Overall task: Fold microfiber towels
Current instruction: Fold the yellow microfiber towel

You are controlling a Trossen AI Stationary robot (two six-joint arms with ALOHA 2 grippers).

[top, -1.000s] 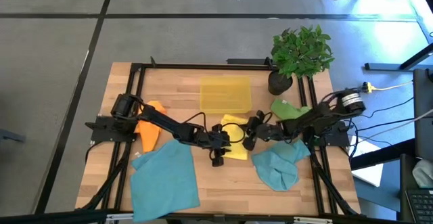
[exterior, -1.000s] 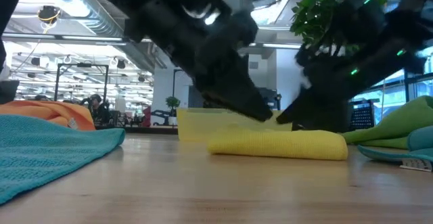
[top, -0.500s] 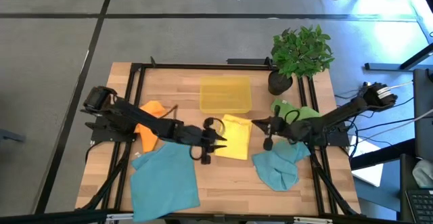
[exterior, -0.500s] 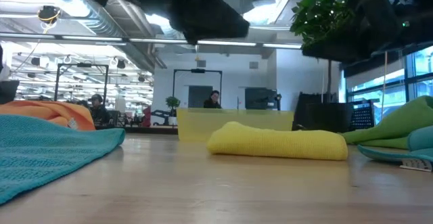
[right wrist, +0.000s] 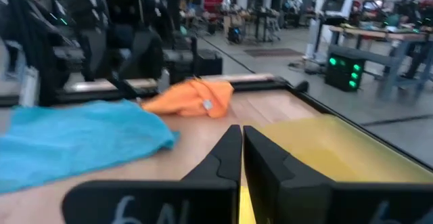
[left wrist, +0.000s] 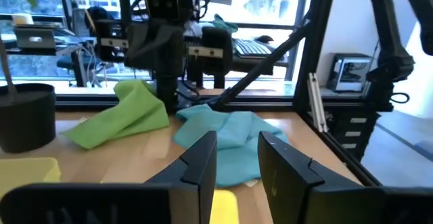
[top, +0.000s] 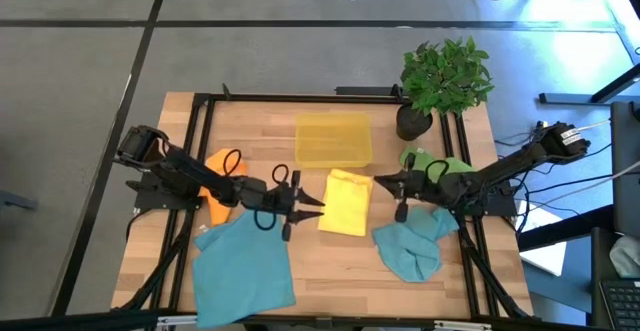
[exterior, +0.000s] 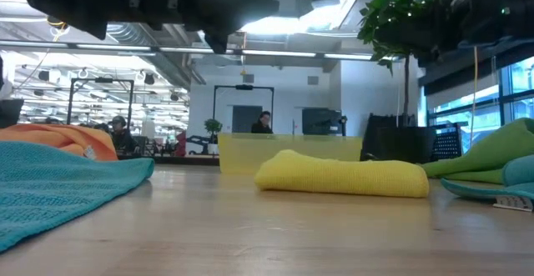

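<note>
The yellow towel [top: 345,202] lies folded in a flat rectangle at the table's middle; the low view shows it as a thick roll-edged pad [exterior: 342,177]. My left gripper [top: 316,207] hovers just left of it, fingers slightly open and empty [left wrist: 237,158]. My right gripper [top: 379,181] hovers just right of it, shut and empty [right wrist: 241,143]. An orange towel [top: 221,184] lies bunched under my left arm. One teal towel [top: 245,266] lies spread at the near left. Another teal towel [top: 410,247] lies crumpled at the near right. A green towel [top: 430,162] lies beside the plant pot.
A translucent yellow bin [top: 333,139] stands just beyond the yellow towel. A potted plant [top: 443,79] stands at the far right corner. Bare wood shows along the near edge between the two teal towels [top: 335,271].
Both grippers were down at the yellow towel a second ago. They have let go, risen and drawn apart, the left toward the table's left edge and the right toward its right edge. The towel stays where it was, lying folded flat.
</note>
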